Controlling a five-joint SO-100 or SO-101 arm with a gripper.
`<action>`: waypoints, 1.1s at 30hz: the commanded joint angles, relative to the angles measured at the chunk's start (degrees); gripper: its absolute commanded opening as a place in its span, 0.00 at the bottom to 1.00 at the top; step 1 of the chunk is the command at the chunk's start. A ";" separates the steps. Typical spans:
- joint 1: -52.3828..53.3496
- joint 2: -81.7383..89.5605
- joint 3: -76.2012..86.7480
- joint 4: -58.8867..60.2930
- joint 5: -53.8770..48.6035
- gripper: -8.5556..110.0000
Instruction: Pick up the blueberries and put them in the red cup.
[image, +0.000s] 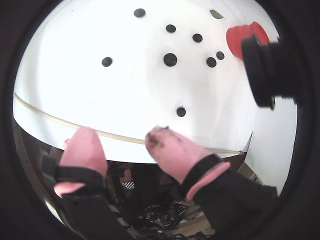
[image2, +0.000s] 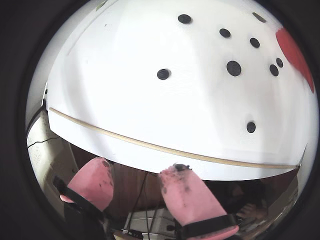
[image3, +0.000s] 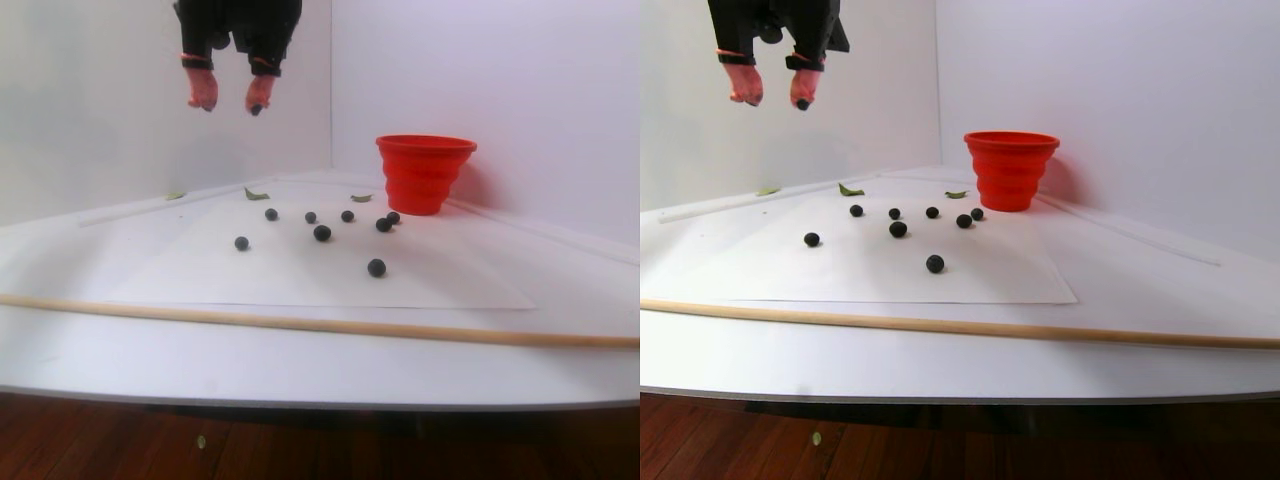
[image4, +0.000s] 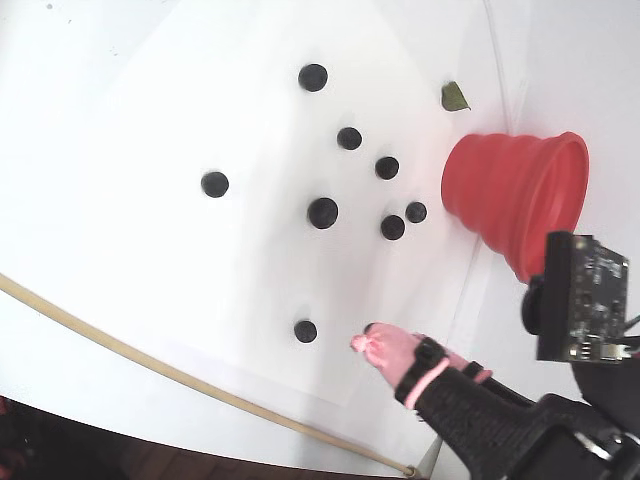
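While the arm hangs high above the white table (image3: 300, 350), well clear of everything on it, the gripper (image3: 229, 100) points straight down in the stereo pair view, its two pink fingers (image: 172, 150) spread apart with a clear gap and no berry between them. Finger covers look like soft, matte pink rubber, rounded at the tips and strapped on with black bands; one tip (image2: 177, 172) is smeared with dark stains (the other is cleaner). The arm body behind them is black plastic. In the fixed view the gripper (image4: 368, 342) sits over the near right part of the paper sheet (image4: 150, 250), with a small circuit board (image4: 583, 300) on the arm at the right edge. The blueberries (image4: 322, 212) are eight small, round, dark matte balls, slightly uneven in size, scattered loose on the sheet: one lone berry (image4: 305, 331) lies nearest the gripper, two (image4: 404, 220) sit close together near the cup. The red cup (image4: 520, 195) stands upright at the far right of the sheet, ribbed and stepped, widening to a flared rim, and looks like silicone. A thin wooden strip (image3: 300, 322) runs along the table's front. A few green leaf scraps (image3: 256, 194) lie behind the berries.
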 joint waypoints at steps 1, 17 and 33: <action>-0.26 0.62 -0.62 -3.34 -2.90 0.23; -1.23 -8.88 -0.35 -13.27 -8.96 0.24; 0.44 -21.45 0.53 -27.16 -13.27 0.24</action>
